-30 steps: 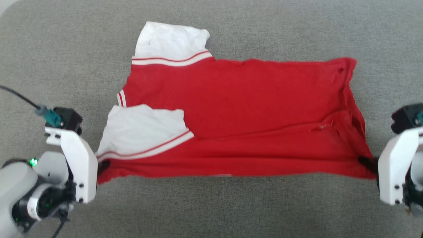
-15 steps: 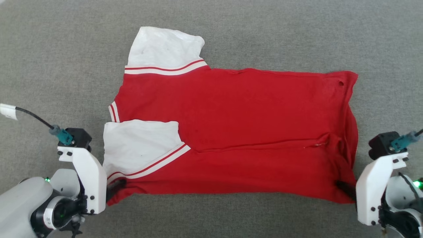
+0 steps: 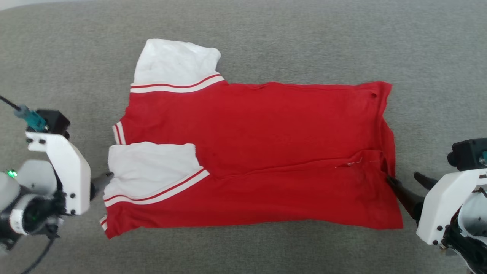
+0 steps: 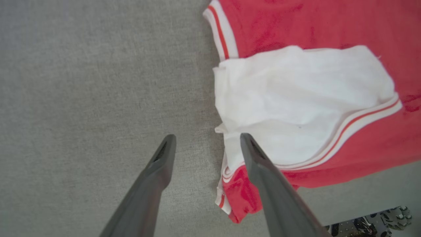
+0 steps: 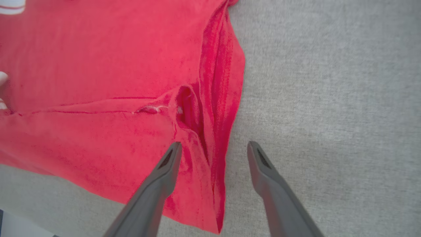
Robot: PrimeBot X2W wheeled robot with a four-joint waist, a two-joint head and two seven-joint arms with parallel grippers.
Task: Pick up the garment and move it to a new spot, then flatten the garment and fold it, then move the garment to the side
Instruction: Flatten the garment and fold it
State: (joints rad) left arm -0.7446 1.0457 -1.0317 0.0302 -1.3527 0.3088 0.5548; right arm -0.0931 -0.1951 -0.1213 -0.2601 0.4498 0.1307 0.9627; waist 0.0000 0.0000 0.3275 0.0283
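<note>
Garment point(image 3: 258, 152): likely soft, light, limp; lying folded between left gripper point(image 4: 207, 136) and right gripper point(image 5: 213, 144), both hovering spread open, holding nothing. Corners nearest each are offering hold.

The left pincer point(image 4: 205, 138) stands wide open and empty, its two long dark fingers point(image 4: 158, 174) spread well apart. In the head view it points inward from the lower left, ahead of the white left wrist plate point(image 3: 70, 171) and a pale grey forearm point(image 3: 15, 190). The right pincer point(image 5: 213, 144) mirrors it from the lower right, likewise spread wide and empty, its fingers angled inward and slightly up the head view from the white right wrist plate point(image 3: 443, 205), the two arms held well apart.
</note>
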